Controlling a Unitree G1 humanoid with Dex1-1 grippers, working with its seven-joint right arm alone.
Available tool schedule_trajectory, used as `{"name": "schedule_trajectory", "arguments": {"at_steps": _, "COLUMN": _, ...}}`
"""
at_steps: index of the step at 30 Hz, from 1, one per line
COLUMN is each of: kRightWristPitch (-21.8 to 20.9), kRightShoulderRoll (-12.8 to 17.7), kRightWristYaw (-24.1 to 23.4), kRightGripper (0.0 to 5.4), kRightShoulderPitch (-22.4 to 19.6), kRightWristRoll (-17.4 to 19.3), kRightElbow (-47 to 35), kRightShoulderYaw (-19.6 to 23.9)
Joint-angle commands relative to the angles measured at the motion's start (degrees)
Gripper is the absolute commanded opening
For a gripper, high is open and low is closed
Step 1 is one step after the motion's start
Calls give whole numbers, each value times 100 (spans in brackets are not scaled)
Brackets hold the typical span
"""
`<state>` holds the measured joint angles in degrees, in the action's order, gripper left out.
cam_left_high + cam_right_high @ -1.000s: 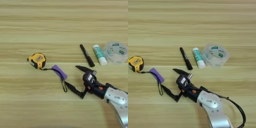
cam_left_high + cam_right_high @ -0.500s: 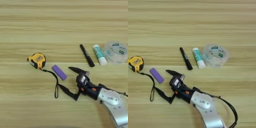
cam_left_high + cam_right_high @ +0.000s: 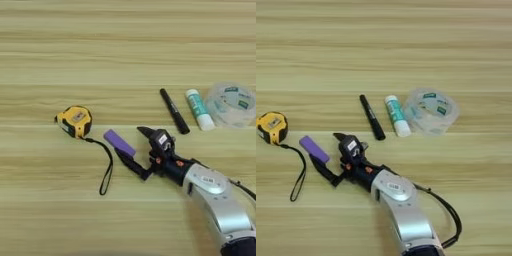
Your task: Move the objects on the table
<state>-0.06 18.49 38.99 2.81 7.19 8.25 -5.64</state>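
**Gripper spread at purple block, nothing held**

Nearest first: the silver forearm came in from the lower right of the frame. The right gripper (image 3: 134,152) sat at lower centre with its two black fingers spread wide and the purple block's lower end between them. One fingertip pointed up-left; the other lay low, right at the lower end of the purple block (image 3: 119,143). Couldn't tell if it touched.

Block lay diagonal, mostly left of the gripper. The tape measure (image 3: 74,120) sat centre-left; its black wrist strap (image 3: 105,170) looped down toward lower centre, close under the block.

Further back, right of centre: marker pen (image 3: 174,110) and glue stick (image 3: 198,109) lay side by side, slightly apart. The clear roll of tape (image 3: 231,104) sat just beside the glue stick at the right edge. The table (image 3: 100,50) filled the rest.

Risks, as I judged them:
- The low finger could shove the block away instead of trapping it, since the block lay flat.
- The strap was near enough to snag and drag the tape measure along.
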Motion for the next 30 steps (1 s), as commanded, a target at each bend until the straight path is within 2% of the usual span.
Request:
{"name": "schedule_trajectory", "arguments": {"at_steps": 1, "kRightWristPitch": 576, "kRightShoulderRoll": 158, "kRightWristYaw": -40, "kRightGripper": 416, "kRightShoulderPitch": 118, "kRightWristRoll": -162, "kRightElbow": 239, "kRightShoulderYaw": -132}}
{"name": "schedule_trajectory", "arguments": {"at_steps": 5, "kRightWristPitch": 707, "kRightShoulderRoll": 120, "kRightWristYaw": 15, "kRightGripper": 372, "kRightShoulderPitch": 152, "kRightWristRoll": -108, "kRightElbow": 204, "kRightShoulderYaw": -212}}
{"name": "schedule_trajectory", "arguments": {"at_steps": 14, "kRightWristPitch": 660, "kRightShoulderRoll": 149, "kRightWristYaw": -9, "kRightGripper": 285, "kRightShoulderPitch": 149, "kRightWristRoll": -122, "kRightElbow": 212, "kRightShoulderYaw": -267}}
{"name": "schedule_trajectory", "arguments": {"at_steps": 25, "kRightWristPitch": 450, "kRightShoulderRoll": 154, "kRightWristYaw": -395, "kRightGripper": 160, "kRightShoulderPitch": 108, "kRightWristRoll": -302, "kRightElbow": 154, "kRightShoulderYaw": -225}}
{"name": "schedule_trajectory", "arguments": {"at_steps": 30, "kRightWristPitch": 377, "kRightShoulderRoll": 83, "kRightWristYaw": -758, "kRightGripper": 142, "kRightShoulderPitch": -4, "kRightWristRoll": -284, "kRightElbow": 123, "kRightShoulderYaw": -48}}
